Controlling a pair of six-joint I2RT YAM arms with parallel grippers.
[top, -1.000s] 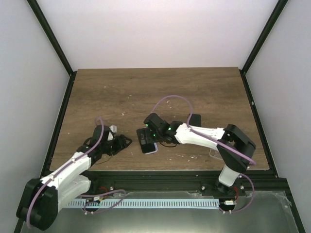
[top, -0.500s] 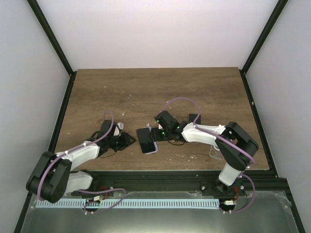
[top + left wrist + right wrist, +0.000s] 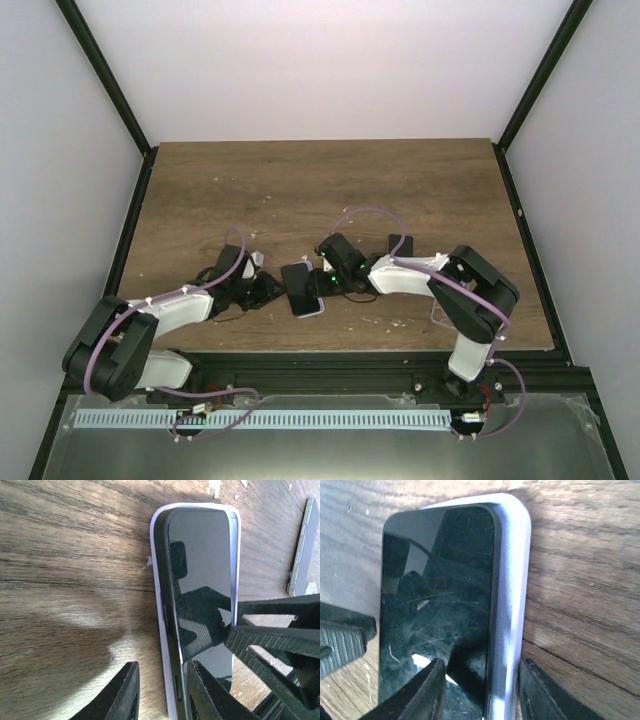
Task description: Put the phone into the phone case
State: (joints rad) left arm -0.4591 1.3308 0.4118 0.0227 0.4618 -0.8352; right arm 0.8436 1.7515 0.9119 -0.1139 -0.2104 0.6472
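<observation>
Jaws of your left gripper stand part-way open and straddle one long edge of the phone. One finger is on the tabletop just outside the phone case, and the other comes over the phone's dark side wall. You cannot tell from either wrist view whether they press on that edge or only bracket it. Your right gripper has its jaws part-way open too, astride the opposite long edge. There one finger rests on or just above the glass and the other sits just beside the case's pale rim, and again you cannot tell whether it has a real grip. Between the two grippers, the phone lies screen up on the pale lavender case, and the case lies flat on the wood. On the right arm's side the rim wraps the phone's edge. On the left arm's side the dark side wall and its buttons show above the rim, so you cannot tell whether that edge is fully seated. The glass shows only smudges, fine scratches and the reflection of the fingers. From the top view the pair sits near the tabletop's front edge, roughly midway between the arm bases, with both arms reaching inward to it. A second slim dark device lies flat on the wood beyond the right gripper, apart from the case.
</observation>
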